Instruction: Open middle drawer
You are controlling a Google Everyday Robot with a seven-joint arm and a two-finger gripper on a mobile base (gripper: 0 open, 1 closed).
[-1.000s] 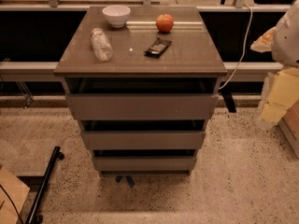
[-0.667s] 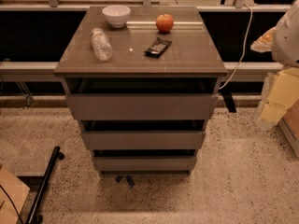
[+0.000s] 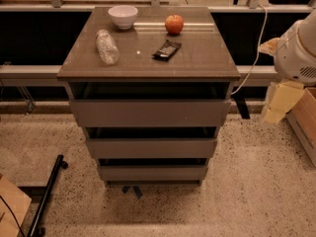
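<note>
Holding pale beige gripper [image 3: 279, 100] at far right, well apart from grey three-drawer cabinet [image 3: 197, 56]; gripper open. Facing grey flat-fronted middle drawer [image 3: 151, 148], sitting between top drawer [image 3: 149, 113] and bottom drawer [image 3: 152, 172].

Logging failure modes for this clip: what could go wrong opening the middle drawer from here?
1. The hand hangs right of the cabinet, apart from the middle drawer; with look-alike fronts above and below, it might catch the wrong one.
2. The bottle lies on its side and the apple is round; a jerky pull could roll them off the top.
3. The white cable by the cabinet's right corner could snag the arm.
</note>
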